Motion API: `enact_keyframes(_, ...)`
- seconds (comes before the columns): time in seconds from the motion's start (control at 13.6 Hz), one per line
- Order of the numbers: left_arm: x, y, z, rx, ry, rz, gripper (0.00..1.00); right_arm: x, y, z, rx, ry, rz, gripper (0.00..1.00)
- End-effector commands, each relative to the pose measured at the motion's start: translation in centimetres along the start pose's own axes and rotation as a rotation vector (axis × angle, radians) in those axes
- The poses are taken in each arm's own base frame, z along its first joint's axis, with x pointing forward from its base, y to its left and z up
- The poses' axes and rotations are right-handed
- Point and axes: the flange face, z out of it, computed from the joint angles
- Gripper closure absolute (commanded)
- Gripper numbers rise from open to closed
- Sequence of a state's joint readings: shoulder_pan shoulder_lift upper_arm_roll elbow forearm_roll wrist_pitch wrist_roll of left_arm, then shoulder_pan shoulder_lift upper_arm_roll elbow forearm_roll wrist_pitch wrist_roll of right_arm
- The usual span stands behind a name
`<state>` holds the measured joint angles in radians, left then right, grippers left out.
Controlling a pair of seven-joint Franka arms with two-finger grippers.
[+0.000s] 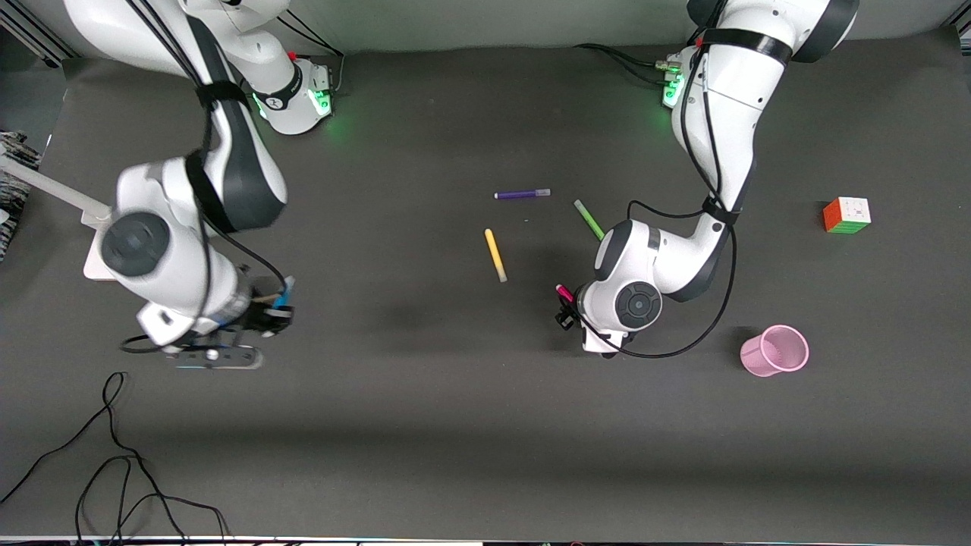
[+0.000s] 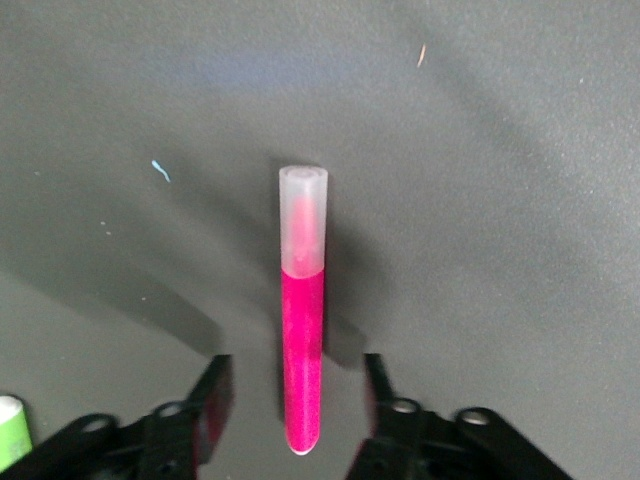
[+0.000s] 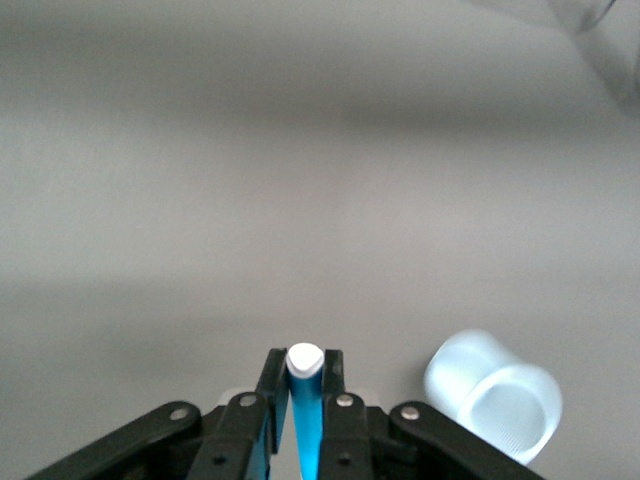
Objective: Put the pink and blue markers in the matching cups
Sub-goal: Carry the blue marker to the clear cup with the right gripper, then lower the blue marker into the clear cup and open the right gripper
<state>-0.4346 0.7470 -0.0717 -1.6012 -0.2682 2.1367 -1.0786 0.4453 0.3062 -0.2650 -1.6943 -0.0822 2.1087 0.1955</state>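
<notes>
In the front view, the right gripper (image 1: 267, 317) hung above the table (image 1: 455, 425) toward the right arm's end, and it carried the blue marker (image 1: 284, 293), a thin bright stick. The left gripper (image 1: 565, 309) was low near the middle of the table, with the pink marker (image 1: 564, 293) at its tip. The pink cup (image 1: 775, 349), a round ribbed translucent tumbler, stood toward the left arm's end, closer to the near edge. A purple pen (image 1: 522, 194), a yellow pen (image 1: 495, 255) and a green pen (image 1: 589, 219) lay around the centre, and a colour cube (image 1: 846, 214) sat near the left arm's end.

In the left wrist view, the pink marker (image 2: 303, 320) lay flat on the matte dark cloth between the spread jaws, which did not touch it; its cap looked frosted and clear. The step seemed to be the grasp: next the jaws should close on the smooth barrel.

In the right wrist view, the right gripper (image 3: 304, 400) had its jaws pinching the blue marker (image 3: 306, 420), white end up. The blue cup (image 3: 493, 406), pale and translucent, stood close below. The drop seemed to need the marker centred over the rim first.
</notes>
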Motion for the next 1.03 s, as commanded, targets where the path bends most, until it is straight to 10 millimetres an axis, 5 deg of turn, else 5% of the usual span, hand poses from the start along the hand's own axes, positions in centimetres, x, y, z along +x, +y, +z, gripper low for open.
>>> enact_keyframes(0.0, -0.4, 0.5, 0.1, -0.005, -0.005, -0.016, 0.65, -7.2, 5.9, 1.1, 0.03, 0.177, -0.103, 1.0)
enact_keyframes(0.37, -0.8, 0.6, 0.5, -0.001, -0.011, -0.011, 0.7, -12.3, 12.2, 2.6, 0.052, 0.326, -0.149, 1.0)
enact_keyframes(0.81, -1.1, 0.6, 0.9, 0.0, -0.015, -0.006, 0.71, -16.9, 12.1, 7.8, 0.047, 0.451, -0.176, 1.0)
enact_keyframes(0.96, -1.2, 0.6, 1.0, 0.002, -0.017, -0.005, 0.87, -17.3, 14.2, 8.4, 0.024, 0.435, -0.186, 1.0)
